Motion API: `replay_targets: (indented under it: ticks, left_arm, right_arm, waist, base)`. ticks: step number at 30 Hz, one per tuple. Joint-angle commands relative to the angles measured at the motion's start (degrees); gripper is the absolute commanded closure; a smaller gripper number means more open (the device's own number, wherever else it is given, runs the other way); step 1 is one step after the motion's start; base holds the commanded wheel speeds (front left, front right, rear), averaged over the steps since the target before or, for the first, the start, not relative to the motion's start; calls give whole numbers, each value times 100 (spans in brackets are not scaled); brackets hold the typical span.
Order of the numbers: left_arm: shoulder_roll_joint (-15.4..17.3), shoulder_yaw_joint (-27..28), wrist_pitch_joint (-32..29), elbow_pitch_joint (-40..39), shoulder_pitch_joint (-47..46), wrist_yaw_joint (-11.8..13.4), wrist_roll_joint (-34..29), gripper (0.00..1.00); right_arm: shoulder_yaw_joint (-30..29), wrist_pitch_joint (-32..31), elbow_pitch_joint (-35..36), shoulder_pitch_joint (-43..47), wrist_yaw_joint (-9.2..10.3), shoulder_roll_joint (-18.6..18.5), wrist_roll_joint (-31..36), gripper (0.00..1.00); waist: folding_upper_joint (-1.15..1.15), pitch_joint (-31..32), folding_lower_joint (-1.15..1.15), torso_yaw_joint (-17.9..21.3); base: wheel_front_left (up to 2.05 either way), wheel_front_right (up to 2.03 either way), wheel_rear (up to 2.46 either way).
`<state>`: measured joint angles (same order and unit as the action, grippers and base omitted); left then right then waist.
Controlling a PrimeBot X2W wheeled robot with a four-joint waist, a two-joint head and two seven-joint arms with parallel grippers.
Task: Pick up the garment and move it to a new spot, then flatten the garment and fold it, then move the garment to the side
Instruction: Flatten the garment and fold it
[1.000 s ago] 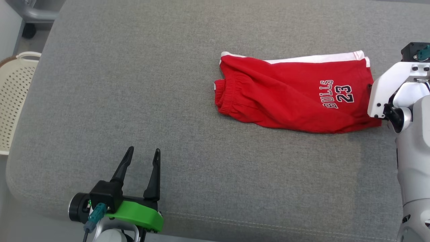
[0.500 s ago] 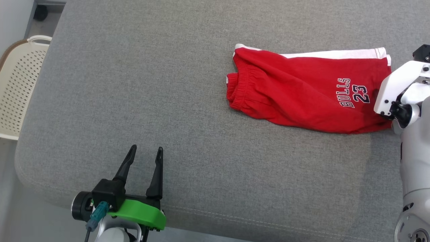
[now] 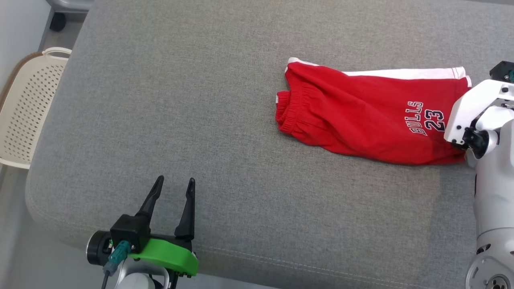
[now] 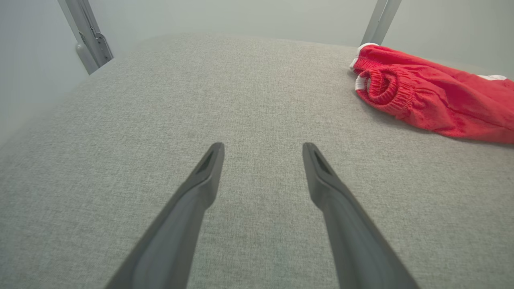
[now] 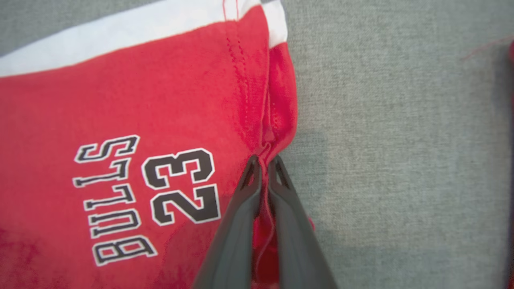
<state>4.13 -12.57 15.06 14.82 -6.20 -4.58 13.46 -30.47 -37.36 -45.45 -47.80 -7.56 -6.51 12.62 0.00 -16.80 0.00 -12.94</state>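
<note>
Within right tool (image 5: 263, 161), half-hidden garment (image 5: 152, 96) hem.

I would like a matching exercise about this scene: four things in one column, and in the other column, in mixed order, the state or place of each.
Things
1. left gripper
2. right gripper
3. shorts
4. basket

States or places
A. red with a white stripe, lying on the grey cushion
B. shut, pinching a red hem
C. open, holding nothing
D. cream, with small holes, beside the cushion

Pairs: 1-C, 2-B, 3-A, 4-D
</note>
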Motion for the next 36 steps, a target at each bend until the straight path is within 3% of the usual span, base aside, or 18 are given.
replay_targets:
  ticks: [1,12,18,25,36]
  left_arm:
    - [-8,19,21,2,-21,-5,10,0]
    - [-42,-22,15,109,228,44,90,0]
    - [-48,-68,14,171,377,47,139,0]
    - [-45,-116,15,189,543,40,196,0]
    - [-76,-403,15,239,592,-15,231,0]
  right_arm:
    - [-41,-34,-41,119,15,-55,97,100]
    - [118,-25,443,103,13,-375,599,100]
    - [464,-92,509,120,12,-224,447,100]
    - [1292,-136,400,-10,12,90,-7,100]
    - [1750,-3,-176,-110,12,317,-274,100]
  waist:
    - [0,54,0,-9]
    - [0,612,0,5]
    - [0,933,0,1]
    - [0,1148,0,-102]
    - [0,1171,0,-609]
  base:
    - [0,0,0]
    - [0,0,0]
    - [0,0,0]
    - [0,0,0]
    - [0,0,0]
